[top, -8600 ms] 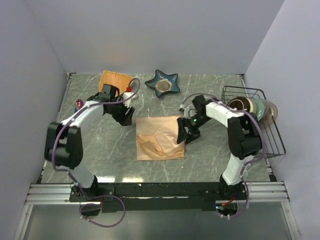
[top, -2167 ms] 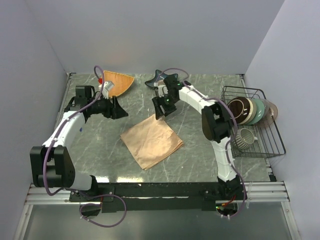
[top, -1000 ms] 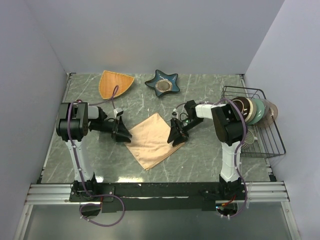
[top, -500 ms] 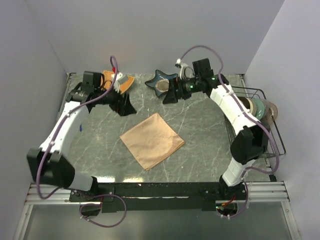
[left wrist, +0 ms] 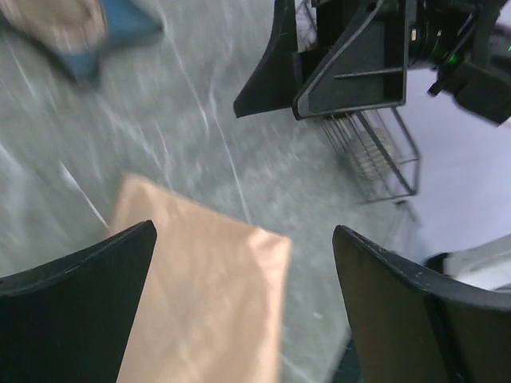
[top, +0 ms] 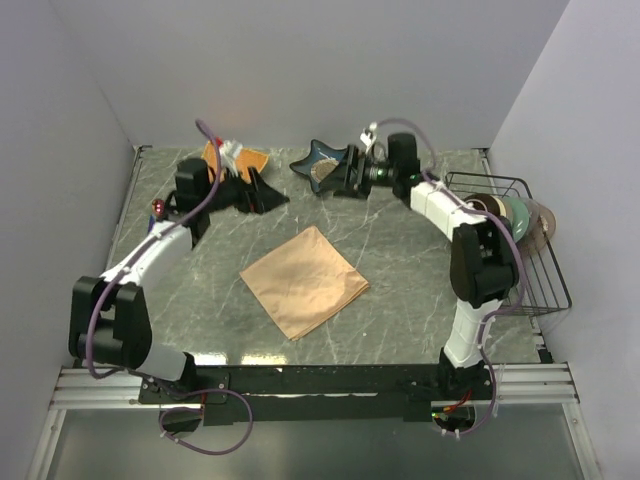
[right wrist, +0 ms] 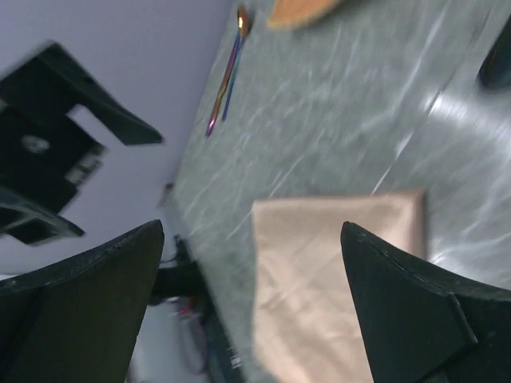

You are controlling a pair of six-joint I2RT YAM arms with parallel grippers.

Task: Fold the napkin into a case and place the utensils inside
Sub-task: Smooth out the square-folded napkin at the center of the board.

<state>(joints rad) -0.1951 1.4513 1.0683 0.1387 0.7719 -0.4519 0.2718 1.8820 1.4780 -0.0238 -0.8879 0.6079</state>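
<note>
While left fingers (left wrist: 76, 299) and right fingers (right wrist: 76, 291) are hanging open and empty, we are judging folding unfinished: next, grasping napkin (top: 304, 281) corners.

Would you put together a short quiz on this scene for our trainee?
1. True or false: the left jaws are shut on the napkin.
2. What shape is the blue dish?
3. Where do the utensils lie? A) in the blue dish B) on the table, near its left edge C) on the napkin

Key: 1 false, as both arms' jaws stand open, clear of the napkin; 2 a star; 3 B.
</note>
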